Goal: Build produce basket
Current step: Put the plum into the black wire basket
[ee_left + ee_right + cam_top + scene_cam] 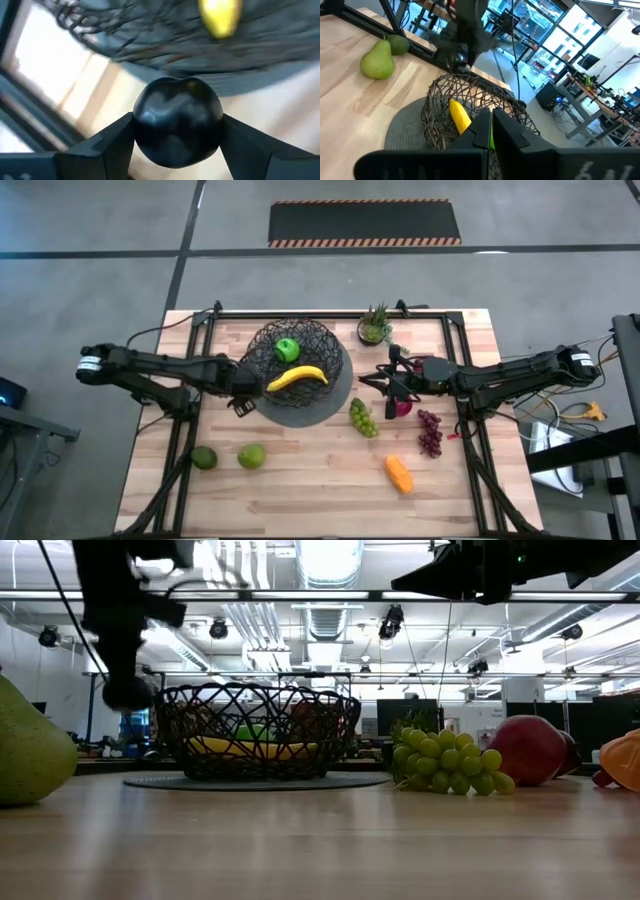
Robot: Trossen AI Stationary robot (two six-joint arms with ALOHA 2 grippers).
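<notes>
the basket (300, 340) sits at upper centre of the high view on its grey base, already holding a yellow banana (297, 378) and a green apple (287, 349). the left hand (240, 390) is just beside the basket's left edge, and the left wrist view shows its fingers (100, 145) closed on a round, dark, glossy fruit (177, 125), pinched across its widest part; its colour is hard to judge from here. the right hand (393, 385) hangs over the bench right of the basket, fingers pressed together with nothing between them, looking toward the basket.

the step in hand looks like carrying this fruit into the basket. to do it well, the left hand should be clear above the wire rim before crossing it, since the mesh would snag a low finger. aim for the open part of the bowl away from the banana, so the round fruit settles rather than rolling off the banana's curve. let go low inside the bowl; a smooth round fruit dropped from height could bounce out.

left on the bench: green grapes (363, 418), purple grapes (430, 432), an orange piece (399, 474), a red apple (403, 406), a pear (203, 458) and an avocado (251, 455) at lower left.
</notes>
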